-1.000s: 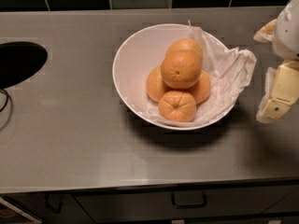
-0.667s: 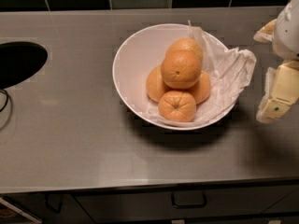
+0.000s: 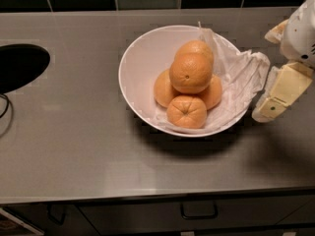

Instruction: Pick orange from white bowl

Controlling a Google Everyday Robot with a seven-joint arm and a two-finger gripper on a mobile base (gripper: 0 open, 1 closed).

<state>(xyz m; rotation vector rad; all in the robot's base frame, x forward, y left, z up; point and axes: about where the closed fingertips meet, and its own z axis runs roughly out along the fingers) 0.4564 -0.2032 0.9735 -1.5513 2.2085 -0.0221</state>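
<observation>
Toward the back edge, counter (image 3: pixel 74 146) is carrying the bowl (image 3: pixel 135 58). Creased orange (image 3: pixel 186 111) is sitting frontmost; the orange (image 3: pixel 190 73) is resting atop the pile (stem dot facing up). Gripper (image 3: pixel 266 73) is hovering right of the bowl, beside the paper (image 3: pixel 236 68), fingers (image 3: pixel 280 90) spreading wide, gripping nothing. Tiles (image 3: pixel 147 1) are running behind.

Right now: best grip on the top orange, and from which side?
Probably grip the top orange across its middle, from straight above: it sits highest on the pile, upper half clear, smaller oranges and the white bowl wall crowding its sides. The hand is right of the bowl, beside the paper lining.
</observation>
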